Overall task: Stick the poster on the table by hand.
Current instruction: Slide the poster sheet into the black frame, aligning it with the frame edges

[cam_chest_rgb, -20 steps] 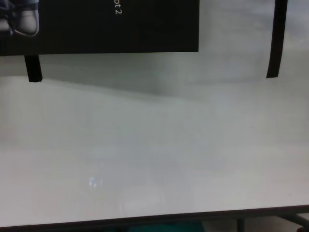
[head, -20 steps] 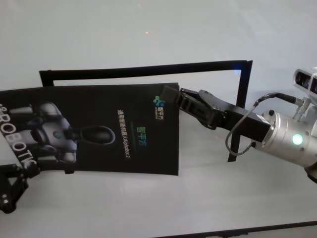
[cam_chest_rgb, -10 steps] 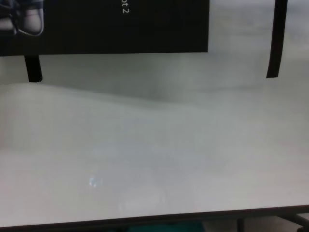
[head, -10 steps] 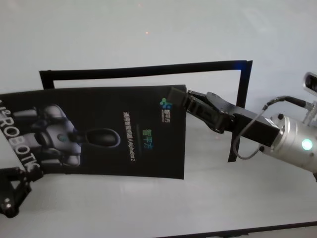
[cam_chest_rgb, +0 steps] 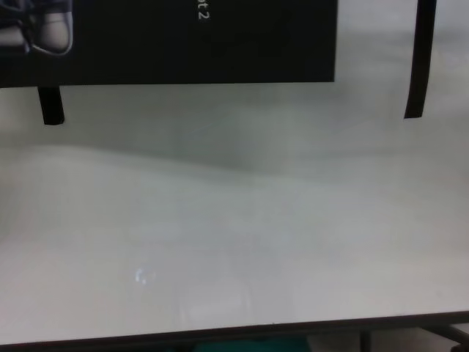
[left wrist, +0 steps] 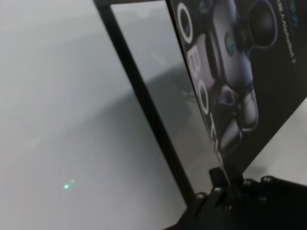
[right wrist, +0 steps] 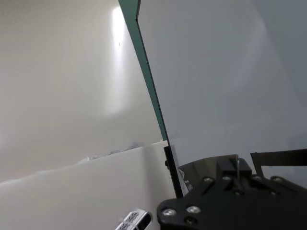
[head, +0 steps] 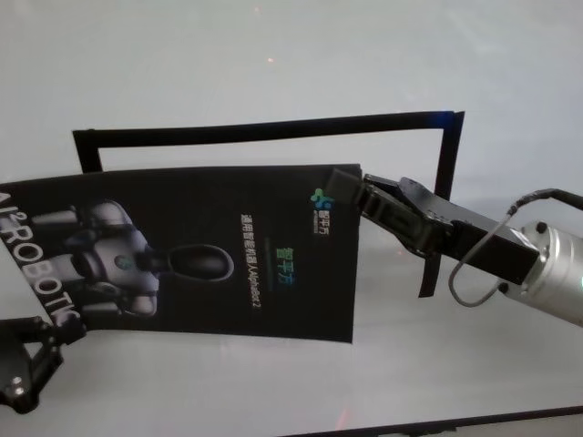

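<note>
Both grippers, left gripper point(head: 56, 335) and right gripper point(head: 344, 185), pinch the poster point(head: 209, 250); you should align it inside the black tape frame point(head: 273, 129) before lowering.

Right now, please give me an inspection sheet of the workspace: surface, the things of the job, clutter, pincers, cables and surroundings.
Surface: the table is plain white with a thin dark near edge.
Job's things: the poster is carried between the two arms, overlapping the black tape frame; its right edge has not reached the frame's right strip.
Clutter: nothing seen.
Pincers: the right pincer is shut on the poster's far right corner; the left pincer is shut on its near left corner.
Cables: a thin grey cable loop hangs off the right wrist, clear of the poster.
Surroundings: beyond the table's edge, a teal-green thing, pale surfaces, a white piece with printed labels and dark, unclear shapes.
</note>
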